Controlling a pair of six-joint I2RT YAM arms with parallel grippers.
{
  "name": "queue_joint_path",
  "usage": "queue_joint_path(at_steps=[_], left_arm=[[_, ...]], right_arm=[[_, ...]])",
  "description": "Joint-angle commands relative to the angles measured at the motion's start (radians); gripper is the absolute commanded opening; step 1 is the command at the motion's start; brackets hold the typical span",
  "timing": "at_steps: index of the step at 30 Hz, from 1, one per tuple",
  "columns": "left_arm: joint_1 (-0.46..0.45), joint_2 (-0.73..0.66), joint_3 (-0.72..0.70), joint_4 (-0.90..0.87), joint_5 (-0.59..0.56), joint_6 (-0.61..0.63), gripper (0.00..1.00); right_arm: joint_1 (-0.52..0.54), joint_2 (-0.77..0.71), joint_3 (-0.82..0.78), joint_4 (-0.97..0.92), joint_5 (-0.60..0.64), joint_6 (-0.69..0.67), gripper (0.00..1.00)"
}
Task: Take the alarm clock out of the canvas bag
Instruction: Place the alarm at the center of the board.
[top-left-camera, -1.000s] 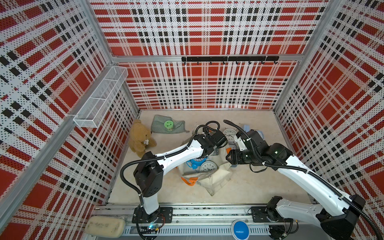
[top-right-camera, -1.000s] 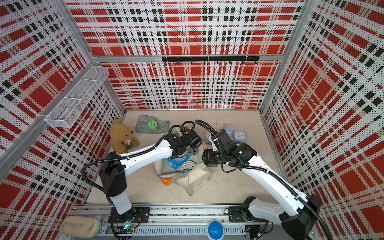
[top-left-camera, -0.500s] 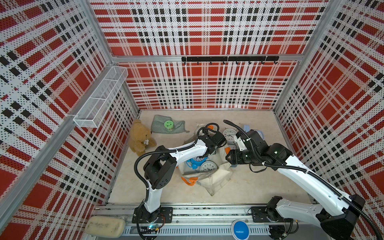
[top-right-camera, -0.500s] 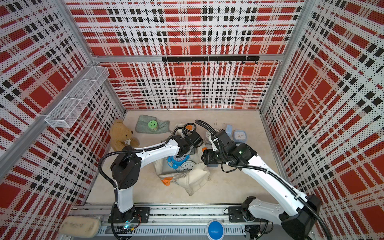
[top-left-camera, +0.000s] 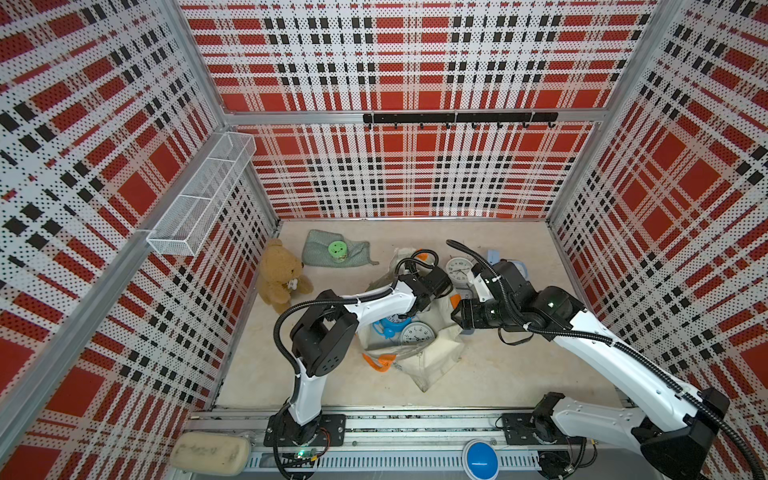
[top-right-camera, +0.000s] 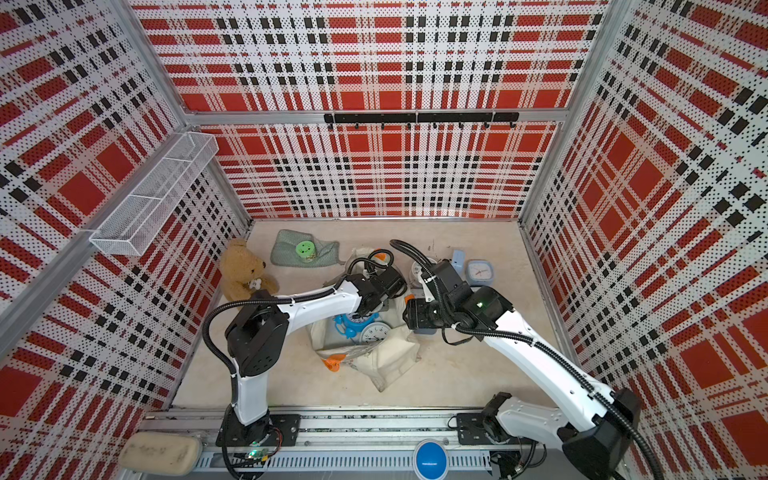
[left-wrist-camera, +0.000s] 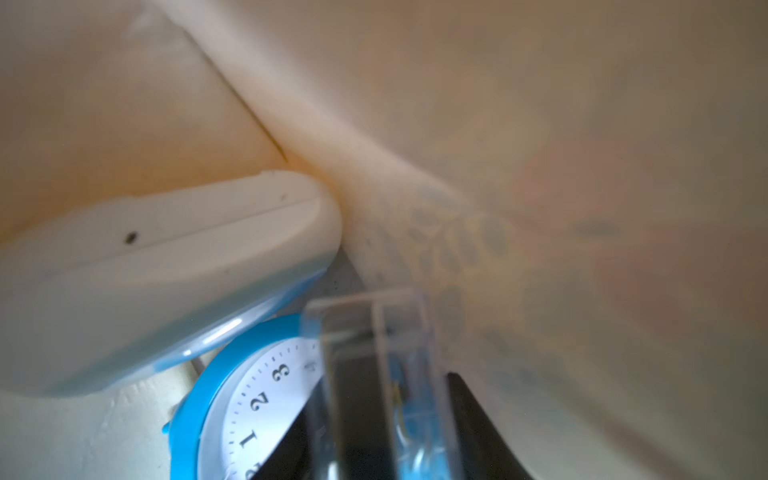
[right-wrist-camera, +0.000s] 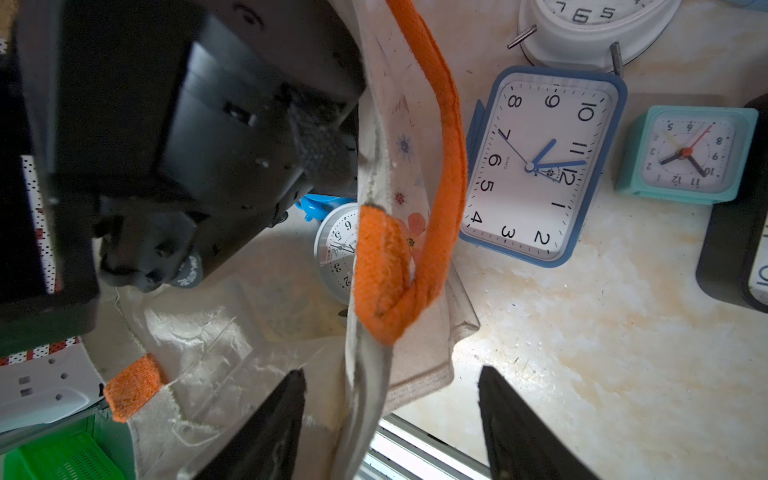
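Right jaws: held wide, canvas bag rim between.
Left jaws: inside bag; width cannot be told.
Blue alarm clock: in bag, beside white clock.
Handling: judged light, rigid, slippery; best gripped across case.

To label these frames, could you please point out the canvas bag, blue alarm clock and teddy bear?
canvas bag (top-left-camera: 436, 359), in a top view, cream cloth
blue alarm clock (left-wrist-camera: 257, 399), left wrist view, white dial
teddy bear (top-left-camera: 279, 257), in a top view, head
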Motion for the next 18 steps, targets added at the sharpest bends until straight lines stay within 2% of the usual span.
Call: queue_joint_path(at_steps=[1,8,14,18], left_arm=[[0.0,-0.077,-0.013,0.01,-0.038,0.023,0.43],[-0.027,-0.277,-0.065,-0.034,-0.011,0.089,0.42],[-0.024,-0.459,-0.117,-0.056,0.091,0.168,0.44],[-0.012,-0.54,-0.137,-0.086,0.105,0.189,0.57]], right_arm=[[0.006,-0.013,0.02,-0.006,0.015,0.009,0.69],[0.006,-0.035,0.047,-0.031,0.057,0.004,0.69],[0.004,-0.03,0.116,-0.057,0.078,-0.015,0.7],[0.003,-0.023,0.157,-0.057,0.064,-0.021,0.71]])
